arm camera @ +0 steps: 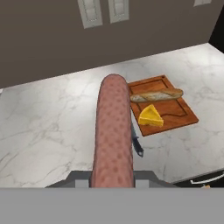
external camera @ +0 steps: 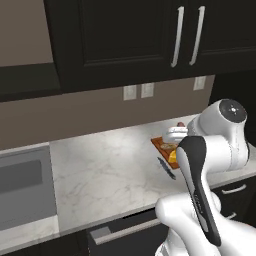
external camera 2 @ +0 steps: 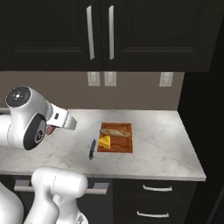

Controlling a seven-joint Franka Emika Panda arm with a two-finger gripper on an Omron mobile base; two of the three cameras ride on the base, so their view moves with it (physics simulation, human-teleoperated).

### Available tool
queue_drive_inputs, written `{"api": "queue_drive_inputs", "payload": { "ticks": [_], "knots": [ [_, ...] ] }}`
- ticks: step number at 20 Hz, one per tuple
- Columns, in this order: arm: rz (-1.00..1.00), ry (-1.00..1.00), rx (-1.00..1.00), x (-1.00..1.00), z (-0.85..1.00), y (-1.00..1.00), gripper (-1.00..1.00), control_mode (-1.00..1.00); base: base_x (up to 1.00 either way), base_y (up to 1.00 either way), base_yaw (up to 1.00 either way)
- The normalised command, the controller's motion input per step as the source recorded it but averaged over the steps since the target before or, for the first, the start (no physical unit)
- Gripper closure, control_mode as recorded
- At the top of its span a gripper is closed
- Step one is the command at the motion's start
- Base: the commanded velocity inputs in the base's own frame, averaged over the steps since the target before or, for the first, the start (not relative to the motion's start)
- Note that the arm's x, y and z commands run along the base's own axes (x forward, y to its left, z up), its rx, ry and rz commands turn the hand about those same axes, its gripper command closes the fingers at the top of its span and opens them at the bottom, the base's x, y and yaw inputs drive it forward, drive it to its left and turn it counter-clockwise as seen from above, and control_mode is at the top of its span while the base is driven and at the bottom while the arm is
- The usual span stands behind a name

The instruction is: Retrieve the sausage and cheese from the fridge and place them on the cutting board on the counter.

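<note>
Marble bench (arm camera: 52,127) fills the hand view, where the fingers (arm camera: 112,177) clamp the sausage (arm camera: 113,131), its length pointing up-frame, with the cutting board (arm camera: 175,114) and cheese (arm camera: 151,116) just right of its tip

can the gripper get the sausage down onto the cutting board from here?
Probably yes. The gripper holds the sausage above the counter, left of the cutting board; nothing stands between. Free board space is tight beside the cheese and loaf.
</note>
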Motion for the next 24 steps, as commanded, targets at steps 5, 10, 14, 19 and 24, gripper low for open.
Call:
{"api": "queue_drive_inputs", "payload": {
  "ticks": [5, 10, 14, 19, 24],
  "knots": [
    [0.00, 0.00, 0.00, 0.00, 0.00, 0.00, 1.00, 1.00, 0.04, 0.02, -0.01],
    [0.00, 0.00, 0.00, 0.00, 0.00, 0.00, 1.00, 1.00, 0.00, 0.00, 0.00],
    [0.00, 0.00, 0.00, 0.00, 0.00, 0.00, 1.00, 1.00, 0.00, 0.00, 0.00],
    [0.00, 0.00, 0.00, 0.00, 0.00, 0.00, 1.00, -1.00, 0.00, 0.00, 0.00],
    [0.00, 0.02, 0.00, -0.01, 0.00, 0.00, 1.00, -1.00, 0.00, 0.00, 0.00]
  ]
}}
